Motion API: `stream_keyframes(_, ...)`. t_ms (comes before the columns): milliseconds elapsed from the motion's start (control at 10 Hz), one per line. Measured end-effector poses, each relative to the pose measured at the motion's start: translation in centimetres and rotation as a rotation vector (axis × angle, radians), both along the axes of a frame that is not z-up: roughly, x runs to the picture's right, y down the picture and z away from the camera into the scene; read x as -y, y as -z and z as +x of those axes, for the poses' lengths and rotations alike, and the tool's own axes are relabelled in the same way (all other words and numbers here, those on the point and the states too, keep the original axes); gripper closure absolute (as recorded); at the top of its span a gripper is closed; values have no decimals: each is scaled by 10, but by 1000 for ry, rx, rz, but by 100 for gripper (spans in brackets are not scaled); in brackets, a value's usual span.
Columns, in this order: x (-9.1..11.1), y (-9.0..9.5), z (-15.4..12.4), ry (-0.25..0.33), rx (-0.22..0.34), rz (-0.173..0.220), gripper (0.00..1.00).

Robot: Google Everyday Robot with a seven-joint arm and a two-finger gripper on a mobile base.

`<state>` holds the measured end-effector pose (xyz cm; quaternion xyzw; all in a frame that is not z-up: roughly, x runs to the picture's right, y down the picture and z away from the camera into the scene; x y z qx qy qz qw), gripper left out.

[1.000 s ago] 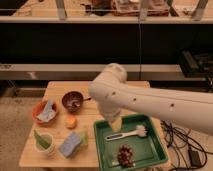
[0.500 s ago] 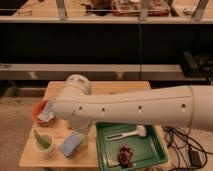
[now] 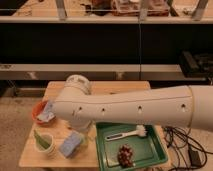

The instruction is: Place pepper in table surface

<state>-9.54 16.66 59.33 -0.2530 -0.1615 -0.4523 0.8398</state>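
Plainly, find pepper standing near-upright in cup at table front left. Cannot tell state of gripper: hidden behind arm, seemingly right of cup, so expect a leftward approach from above.

My arm spans mid-frame from the right edge to the left, gripper out of sight. Lower left: pepper in white cup, blue sponge beside it. Green tray lower centre holds white brush.
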Motion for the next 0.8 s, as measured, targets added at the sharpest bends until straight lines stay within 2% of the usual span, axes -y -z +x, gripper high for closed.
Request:
stream_keyframes(100,2,-6,-6,29,58,-2,35)
stream_keyframes(200,8,-19,-20,94,150,2,35)
stream_keyframes(300,12,-27,-32,135,203,7,35)
stream_keyframes(500,24,-42,-86,274,353,37,35)
stream_keyframes(700,32,-46,-132,378,456,61,35)
stream_keyframes(800,36,-49,-166,450,537,78,35)
